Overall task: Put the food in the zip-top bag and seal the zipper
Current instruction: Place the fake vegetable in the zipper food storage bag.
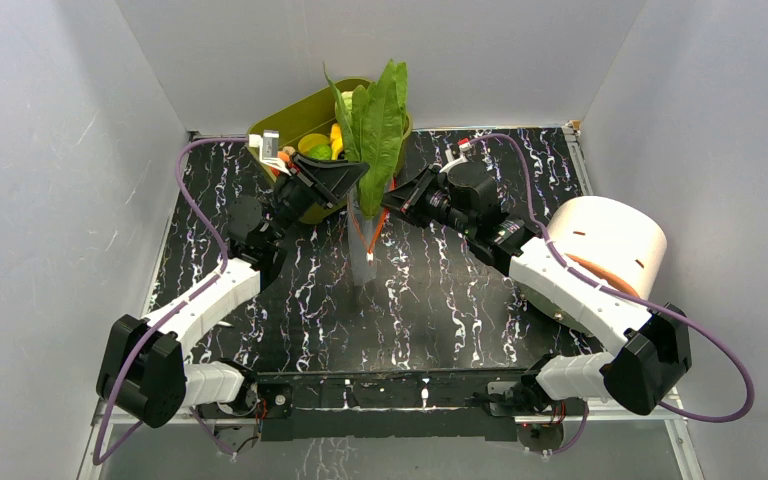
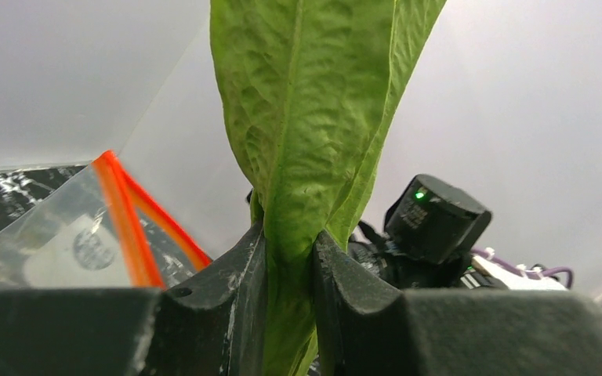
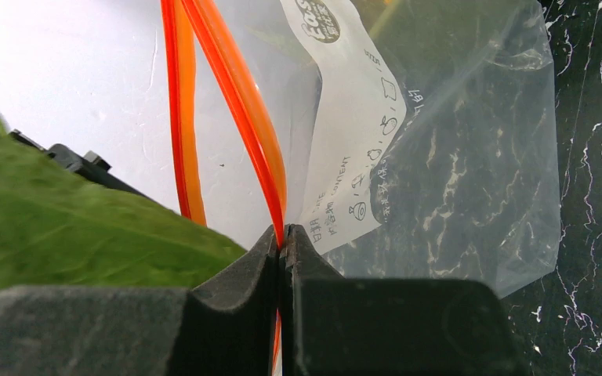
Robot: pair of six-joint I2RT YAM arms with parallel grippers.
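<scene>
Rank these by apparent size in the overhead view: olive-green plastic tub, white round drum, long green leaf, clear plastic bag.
The olive-green plastic tub and white round drum look alike; the tub is partly hidden, so unranked.
Then long green leaf.
Smallest: clear plastic bag.

This is looking like a robot lab cell: plain white panels [image 1: 50, 150] are enclosing a black marbled counter [image 1: 440, 300] left, right and far.
</scene>
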